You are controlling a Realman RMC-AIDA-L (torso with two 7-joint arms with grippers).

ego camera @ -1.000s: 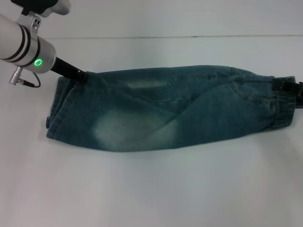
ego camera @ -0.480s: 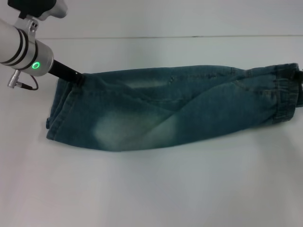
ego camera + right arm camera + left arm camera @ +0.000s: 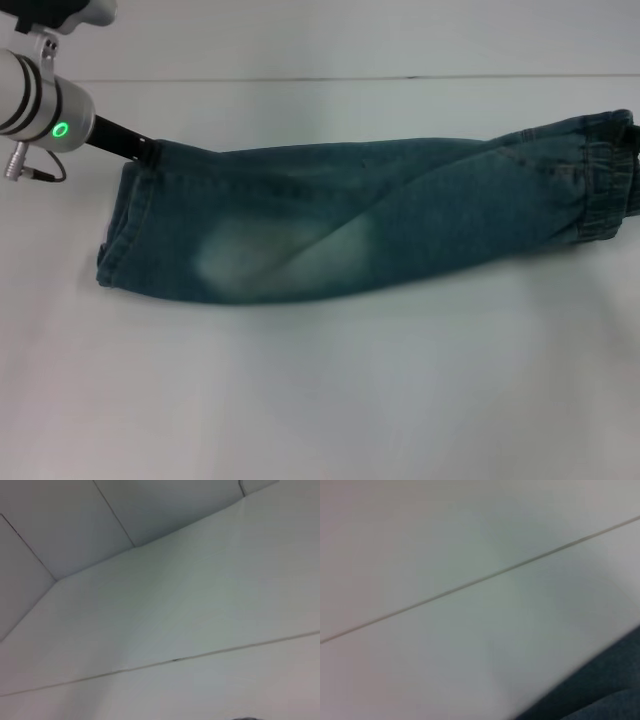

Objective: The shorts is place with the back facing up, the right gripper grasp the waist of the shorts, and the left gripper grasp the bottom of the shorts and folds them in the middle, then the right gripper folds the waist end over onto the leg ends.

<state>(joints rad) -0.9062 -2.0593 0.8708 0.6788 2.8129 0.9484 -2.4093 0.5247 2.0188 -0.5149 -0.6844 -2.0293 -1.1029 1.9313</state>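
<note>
A silver-white cylindrical arm segment [image 3: 30,100] ringed by two black bands is seen in the head view. A glowing green light ring [image 3: 61,130] is set into its end. A thin black cable with a metal plug [image 3: 28,172] is attached beneath, and a slim black gripper stem [image 3: 120,143] is mounted forward.

The head camera looks down and forward over the white counter [image 3: 320,400], taking in the whole shorts [image 3: 360,240]. The left wrist camera sits close above the counter — a corner of the shorts [image 3: 605,690] shows there too. The right wrist camera faces counter and wall.
</note>
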